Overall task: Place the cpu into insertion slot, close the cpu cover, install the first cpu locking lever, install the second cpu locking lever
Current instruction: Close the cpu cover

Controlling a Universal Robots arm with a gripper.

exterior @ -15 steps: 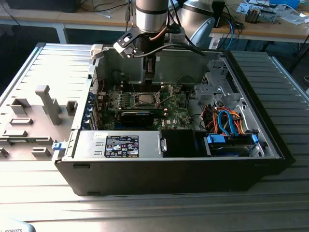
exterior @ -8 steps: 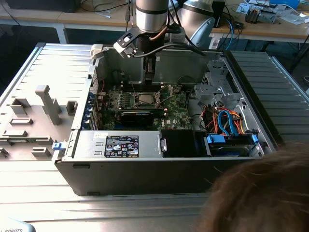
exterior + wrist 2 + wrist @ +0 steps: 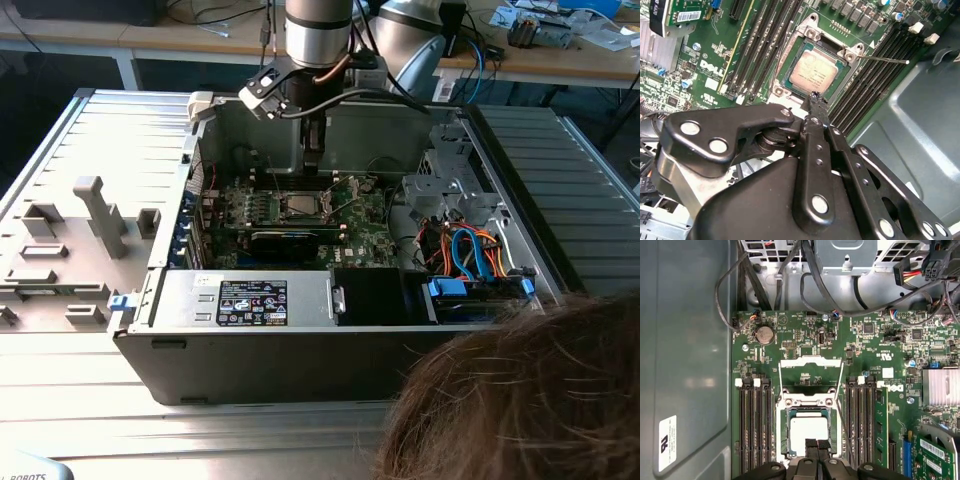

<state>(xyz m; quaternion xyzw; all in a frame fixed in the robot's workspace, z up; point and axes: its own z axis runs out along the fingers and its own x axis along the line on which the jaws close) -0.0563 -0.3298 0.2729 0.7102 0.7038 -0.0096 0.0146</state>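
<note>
One gripper (image 3: 817, 444): jaws pressing together, carrying nothing, hovering at the edge of the cpu (image 3: 809, 432).
cpu: lying seated in the insertion slot (image 3: 782, 440).
cpu cover (image 3: 812, 362): lying swung open, straight beyond the slot from the gripper.

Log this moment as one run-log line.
cpu: in insertion slot | cpu cover: open, folded back | gripper: shut, tips at cpu edge

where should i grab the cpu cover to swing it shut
Probably the free end strip of the cpu cover, farthest from the cpu. It is flipped open, hinged at the insertion slot, and its cut-out middle leaves only thin bars, so come from above and pinch that strip across its thickness.
</note>
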